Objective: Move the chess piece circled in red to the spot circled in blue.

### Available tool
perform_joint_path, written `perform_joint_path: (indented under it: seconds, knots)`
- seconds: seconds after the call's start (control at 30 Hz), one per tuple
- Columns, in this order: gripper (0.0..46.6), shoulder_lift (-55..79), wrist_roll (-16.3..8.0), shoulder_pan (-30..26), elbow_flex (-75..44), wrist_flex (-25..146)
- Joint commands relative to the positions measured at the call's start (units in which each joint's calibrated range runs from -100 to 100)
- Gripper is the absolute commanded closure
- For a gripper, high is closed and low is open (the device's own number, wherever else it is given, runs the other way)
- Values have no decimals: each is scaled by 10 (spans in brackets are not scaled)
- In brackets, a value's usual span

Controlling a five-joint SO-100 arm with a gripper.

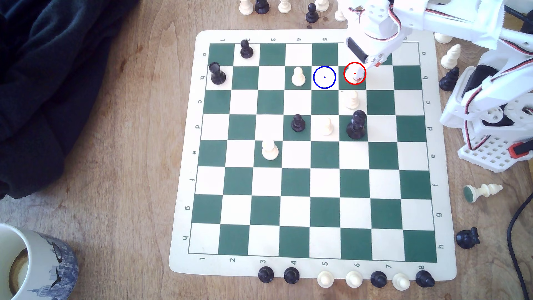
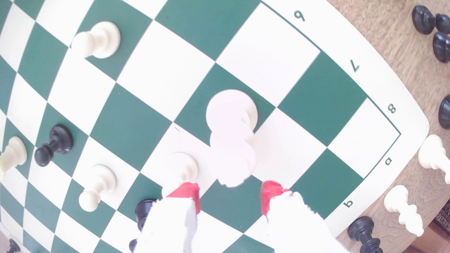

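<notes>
Worktop: brown wood (image 1: pixel 121 173) with visible grain and darker stains.
Fabric: dark navy cloth (image 1: pixel 49 86) bunched at the exterior view's upper left.
Mug: printed ceramic mug (image 1: pixel 37 265) at the lower left corner.
Light: bright, even daylight.

i see a mug (image 1: pixel 34 265) at the table's near left corner in the exterior view, a dark cloth (image 1: pixel 57 86) along its left edge, and a cream piece lying on its side (image 1: pixel 483 191) off the chessboard's (image 1: pixel 181 230) right edge.
</notes>
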Motion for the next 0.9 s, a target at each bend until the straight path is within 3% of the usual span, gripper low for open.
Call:
perform_joint_path:
  seconds: [0.0, 0.87]
  knots:
    - [329, -1, 1, -2, 0, -16]
    - [373, -14, 21, 18, -3, -72]
